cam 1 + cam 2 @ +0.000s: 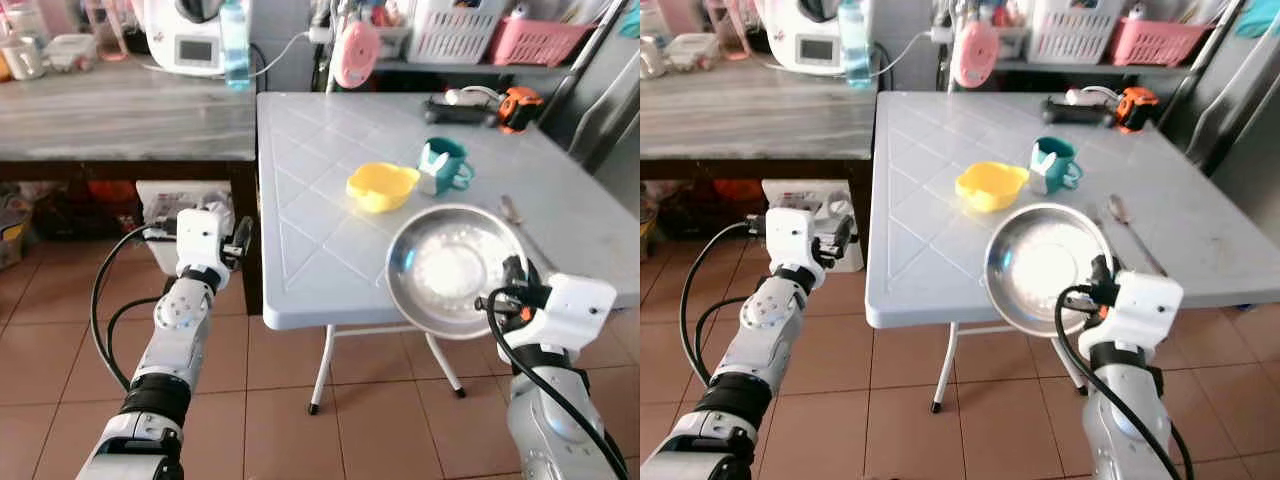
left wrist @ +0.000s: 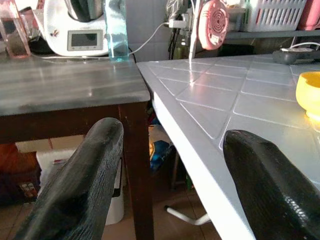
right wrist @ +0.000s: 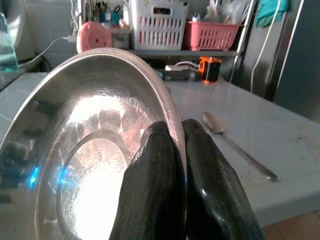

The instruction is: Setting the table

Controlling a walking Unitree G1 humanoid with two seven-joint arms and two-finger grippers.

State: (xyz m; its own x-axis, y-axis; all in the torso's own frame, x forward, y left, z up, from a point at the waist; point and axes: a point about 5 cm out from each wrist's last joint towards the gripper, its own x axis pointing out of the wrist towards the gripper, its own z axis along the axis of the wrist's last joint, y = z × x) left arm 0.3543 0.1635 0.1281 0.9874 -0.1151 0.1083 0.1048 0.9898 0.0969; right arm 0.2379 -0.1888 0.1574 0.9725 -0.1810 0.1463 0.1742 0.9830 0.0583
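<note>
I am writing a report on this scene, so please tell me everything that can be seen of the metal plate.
The metal plate is round, shallow and shiny, apparently steel, with a raised rim and a flat middle that glares under the light. It looks empty. The right gripper pinches its right rim, fingers shut on it, holding it over the near edge of the white table, beside the spoon. It is lifted off the table.

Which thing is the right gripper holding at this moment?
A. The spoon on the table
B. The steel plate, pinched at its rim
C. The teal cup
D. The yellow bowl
B: in the right wrist view the right gripper has its two black fingers closed on the rim of the steel plate, while the yellow bowl, teal cup and spoon lie free on the table.
</note>
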